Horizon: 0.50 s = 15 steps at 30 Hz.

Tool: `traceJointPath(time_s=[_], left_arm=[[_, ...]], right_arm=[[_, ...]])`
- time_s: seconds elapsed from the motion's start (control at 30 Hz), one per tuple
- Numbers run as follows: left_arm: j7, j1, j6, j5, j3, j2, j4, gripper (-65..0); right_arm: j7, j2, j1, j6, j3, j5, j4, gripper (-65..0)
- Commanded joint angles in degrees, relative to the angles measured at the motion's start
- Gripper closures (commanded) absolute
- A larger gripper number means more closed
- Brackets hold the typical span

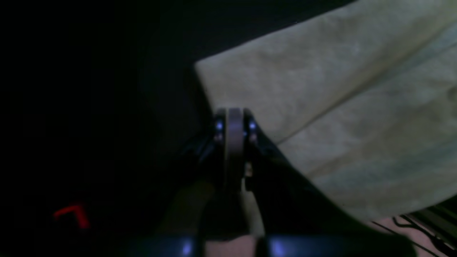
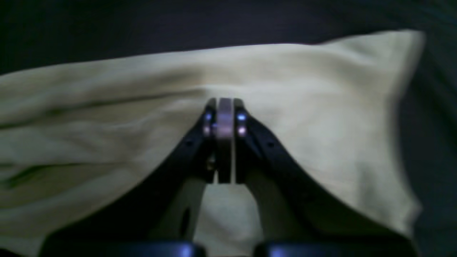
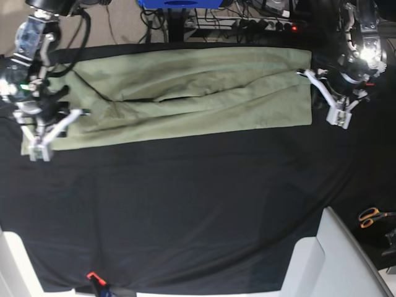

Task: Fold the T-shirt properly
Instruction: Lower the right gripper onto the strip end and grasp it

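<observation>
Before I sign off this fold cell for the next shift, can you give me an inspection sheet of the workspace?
Surface: large black cloth covers the table, lying mostly flat.
Job's things: pale sage-green cotton T-shirt, folded into a long band across the far side, with some wrinkles.
Clutter: orange-handled scissors off the cloth at the base view's right; small red-orange item at the near edge.
Grippers: left tool looks shut, at the shirt's edge; right tool looks shut, over the shirt. Neither pinches fabric.
Cables: tangle behind the table by a power strip.
Surroundings: blue object at the far side; white panels at the near corners.
</observation>
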Motion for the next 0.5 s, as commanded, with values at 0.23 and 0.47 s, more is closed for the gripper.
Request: traceJointPath(time_s=[0.23,0.47], left_arm=[[-0.86,0.05,0.25,0.52,-6.6,-0.91,-1.44,0.0],[-0.95,0.05,0.25,0.52,-8.36,-0.91,-3.11,0.0]], right_arm=[[0.71,-1.77,2.11,0.0,-5.69,0.44,-4.19,-0.5],[1.15,-1.51,2.02,-0.09,-6.4,0.44,-11.04,-0.5]])
